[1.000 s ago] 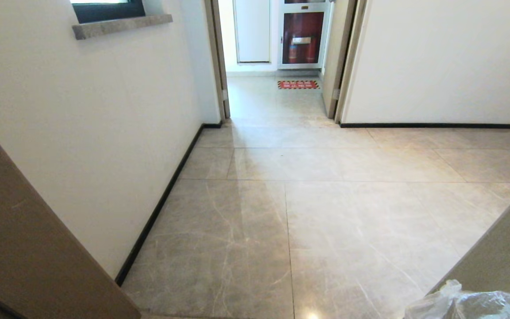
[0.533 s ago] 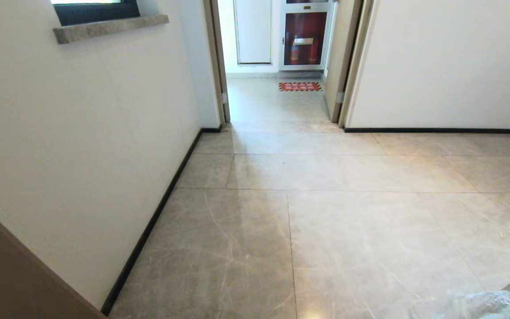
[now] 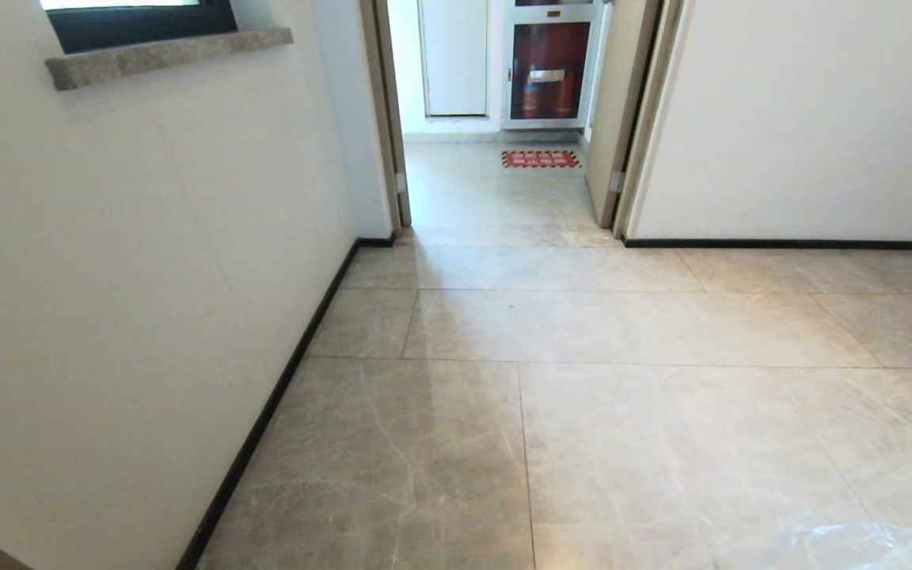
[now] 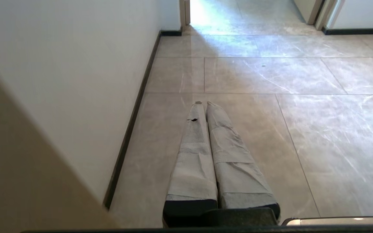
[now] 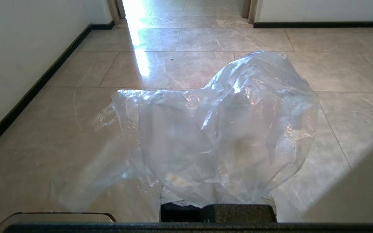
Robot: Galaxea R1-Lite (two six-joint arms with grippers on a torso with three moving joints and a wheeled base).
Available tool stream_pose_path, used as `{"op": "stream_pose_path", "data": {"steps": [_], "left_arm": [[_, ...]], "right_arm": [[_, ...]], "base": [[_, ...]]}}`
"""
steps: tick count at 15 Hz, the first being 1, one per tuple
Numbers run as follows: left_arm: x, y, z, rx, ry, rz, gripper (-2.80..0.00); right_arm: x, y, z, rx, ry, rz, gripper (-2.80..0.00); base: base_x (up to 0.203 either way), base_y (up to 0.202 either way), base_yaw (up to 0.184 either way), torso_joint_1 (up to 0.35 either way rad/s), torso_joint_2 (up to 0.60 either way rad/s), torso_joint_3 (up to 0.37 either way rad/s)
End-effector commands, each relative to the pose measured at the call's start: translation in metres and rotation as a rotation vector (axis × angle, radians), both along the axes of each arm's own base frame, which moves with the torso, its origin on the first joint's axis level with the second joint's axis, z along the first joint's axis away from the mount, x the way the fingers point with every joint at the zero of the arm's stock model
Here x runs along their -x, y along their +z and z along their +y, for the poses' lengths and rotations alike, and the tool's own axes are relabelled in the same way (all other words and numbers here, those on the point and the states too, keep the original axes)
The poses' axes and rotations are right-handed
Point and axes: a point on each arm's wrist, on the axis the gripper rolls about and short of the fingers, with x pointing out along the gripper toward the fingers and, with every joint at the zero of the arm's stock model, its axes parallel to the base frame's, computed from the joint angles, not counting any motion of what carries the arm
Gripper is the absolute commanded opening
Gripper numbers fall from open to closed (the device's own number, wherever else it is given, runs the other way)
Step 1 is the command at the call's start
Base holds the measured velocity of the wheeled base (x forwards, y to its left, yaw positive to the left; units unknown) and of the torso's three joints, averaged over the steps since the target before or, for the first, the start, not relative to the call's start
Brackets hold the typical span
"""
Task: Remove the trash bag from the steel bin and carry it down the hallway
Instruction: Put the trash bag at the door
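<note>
Already the trash bag [image 5: 225,136] was out of the steel bin, which was shown in no view; the bag was carried in front of the right gripper [image 5: 217,202], whose fingers were hidden behind the billowed clear plastic. The gripper was taken to be clenched on the gathered plastic, since the film was bunched just at its base and the bag was held clear of the floor. In the head view only a pale crinkled edge of the bag [image 3: 875,546] was caught at the lower right corner, which suggests the arm was kept low and close to the body so that the load would not swing. Little of the contents could be made out through the film, apart from a faint pale patch near the bottom.

The left gripper [image 4: 204,103] was held empty, its two wrapped fingers [image 4: 194,155] pressed together and pointed ahead over the hallway floor [image 3: 622,412]; it appeared to be parked, as only one arm was needed for so light a bag.

The grey marble-look tiles were bounded on the left by a pale wall [image 3: 147,277] with a dark baseboard [image 3: 282,388]. Straight ahead an open doorway [image 3: 503,190] was faced, with a red floor mat [image 3: 541,159] and a fire-extinguisher cabinet [image 3: 549,71] beyond it. The carrying leg was judged to be under way
</note>
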Motion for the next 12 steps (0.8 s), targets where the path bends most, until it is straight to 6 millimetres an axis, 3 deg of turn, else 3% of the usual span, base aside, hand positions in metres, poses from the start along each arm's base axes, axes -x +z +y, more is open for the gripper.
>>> {"op": "stream_pose_path", "data": {"steps": [1, 12], "left_arm": [[0.0001, 0.0, 0.0, 0.001, 0.0, -0.002, -2.8], [0.0001, 0.0, 0.0, 0.001, 0.0, -0.002, -2.8]], "right_arm": [[-0.0001, 0.0001, 0.0, 0.0, 0.0, 0.001, -2.8], [-0.0001, 0.0001, 0.0, 0.0, 0.0, 0.001, -2.8]], "base": [[0.193, 0.0, 0.0, 0.002, 0.0, 0.002], [0.195, 0.0, 0.0, 0.003, 0.0, 0.001]]}}
